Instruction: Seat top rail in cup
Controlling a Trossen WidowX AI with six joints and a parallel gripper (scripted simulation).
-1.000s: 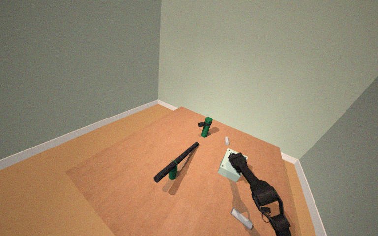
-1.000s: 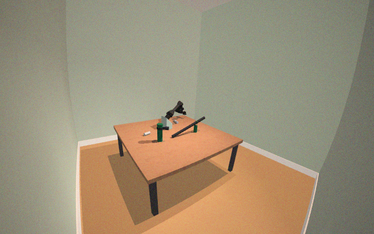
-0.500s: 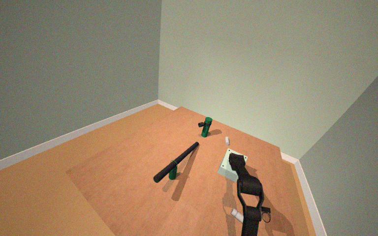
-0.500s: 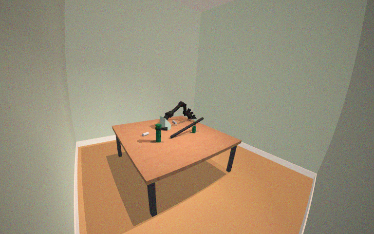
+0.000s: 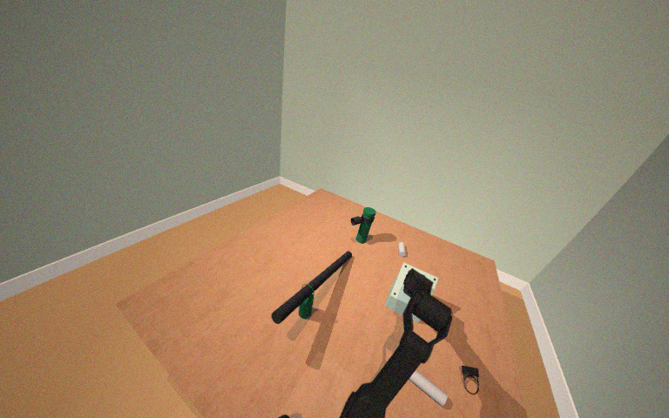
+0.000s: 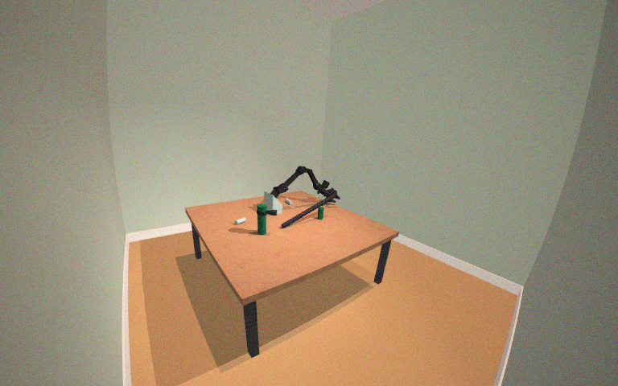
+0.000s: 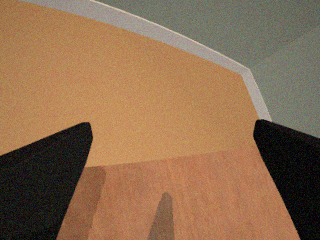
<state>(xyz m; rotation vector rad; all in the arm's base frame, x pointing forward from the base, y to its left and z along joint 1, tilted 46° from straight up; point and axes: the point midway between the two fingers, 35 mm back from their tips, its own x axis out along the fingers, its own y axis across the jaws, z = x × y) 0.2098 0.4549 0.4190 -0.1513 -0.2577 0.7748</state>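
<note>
The black rail slants through the loop cap on the short green post. Its far end is down at the table top, short of the big post; its near end is raised. The rail-end cup hangs on the brace band near the top of the big green post, facing the rail's side. My gripper is wide open with nothing between its fingers. In the exterior view it overlaps the rail's raised end; contact cannot be told.
The arm stands on a pale green base block. A short white cylinder lies near the big post. A longer white cylinder lies by the arm. A black piece with a ring lies right of it.
</note>
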